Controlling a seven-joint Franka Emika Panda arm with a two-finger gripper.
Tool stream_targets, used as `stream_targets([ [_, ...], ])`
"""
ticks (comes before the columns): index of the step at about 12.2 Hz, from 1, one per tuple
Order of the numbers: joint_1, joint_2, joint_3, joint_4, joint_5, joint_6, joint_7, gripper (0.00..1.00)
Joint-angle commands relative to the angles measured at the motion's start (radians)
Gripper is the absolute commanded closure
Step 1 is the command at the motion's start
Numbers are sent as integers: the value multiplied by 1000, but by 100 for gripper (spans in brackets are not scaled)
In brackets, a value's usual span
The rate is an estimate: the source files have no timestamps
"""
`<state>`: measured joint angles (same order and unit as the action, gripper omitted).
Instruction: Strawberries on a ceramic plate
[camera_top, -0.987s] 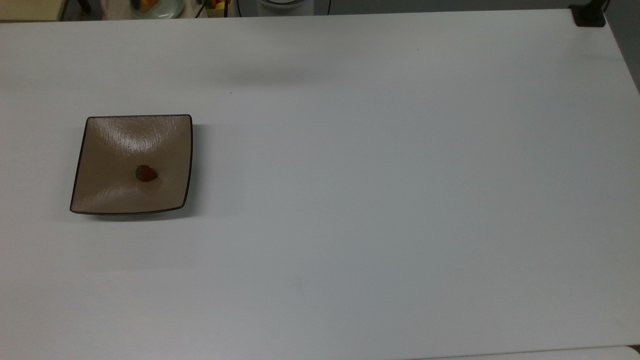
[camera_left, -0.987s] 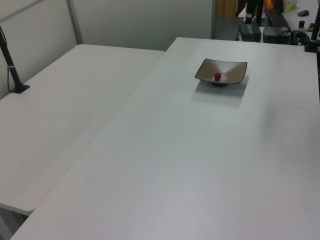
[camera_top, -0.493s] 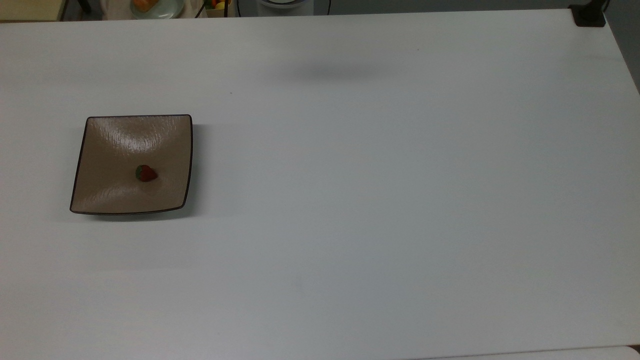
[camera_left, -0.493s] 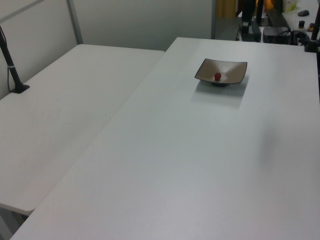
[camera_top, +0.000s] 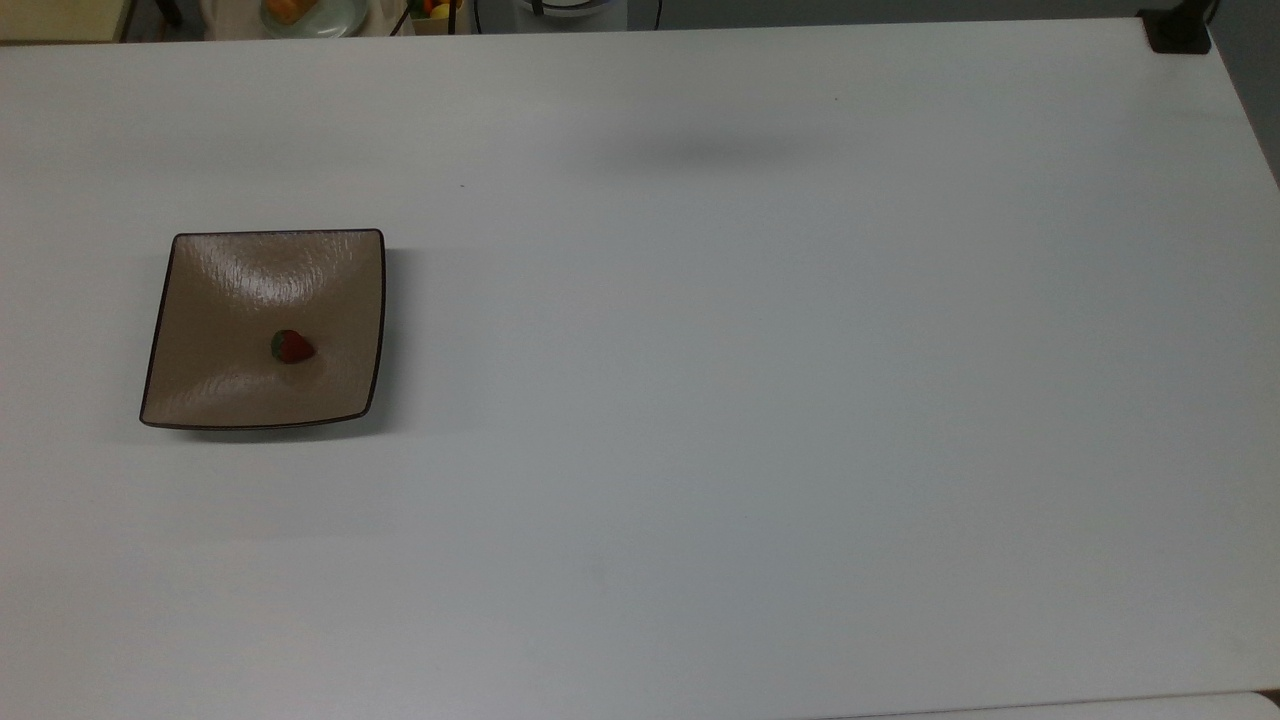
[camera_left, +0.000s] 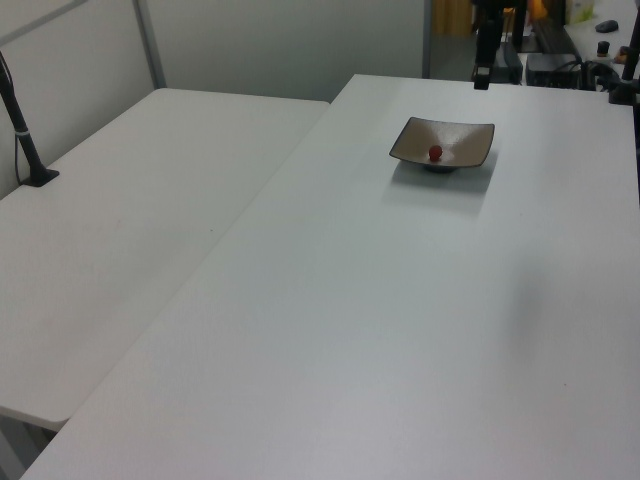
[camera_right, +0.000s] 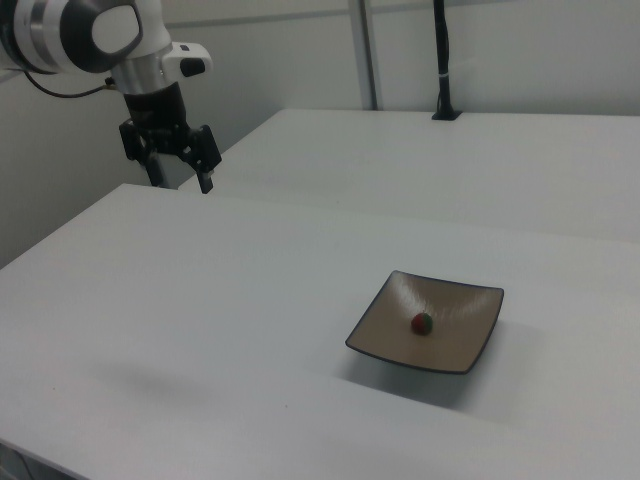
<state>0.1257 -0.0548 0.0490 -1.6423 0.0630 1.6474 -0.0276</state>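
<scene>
A small red strawberry (camera_top: 292, 346) with a green cap lies on the square tan-brown ceramic plate (camera_top: 230, 300), a little toward its near side. It also shows in the left view, strawberry (camera_left: 435, 153) on plate (camera_left: 462, 135), and in the right view, strawberry (camera_right: 422, 323) on plate (camera_right: 450, 345). My gripper (camera_right: 180, 177) hangs open and empty high above the table at the right view's left, well apart from the plate. One dark finger (camera_left: 481, 72) shows at the left view's top edge.
The plate sits on a large white table (camera_top: 750, 400). A second white table (camera_left: 130, 200) adjoins it, with a black post (camera_left: 20, 130) on it. A black clamp (camera_top: 1178, 30) sits at the top view's upper right corner. Clutter lies beyond the far edge (camera_top: 310, 12).
The arm's faint shadow on the table has slid toward the top view's right. A dark finger has moved a little lower at the left view's top edge. Plate and strawberry have not moved.
</scene>
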Motion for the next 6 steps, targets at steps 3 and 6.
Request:
stream_targets([
  [3,66,-8,-38,-50,-12,54,-3,0],
  [6,68,-8,-46,-50,-12,57,-3,0],
])
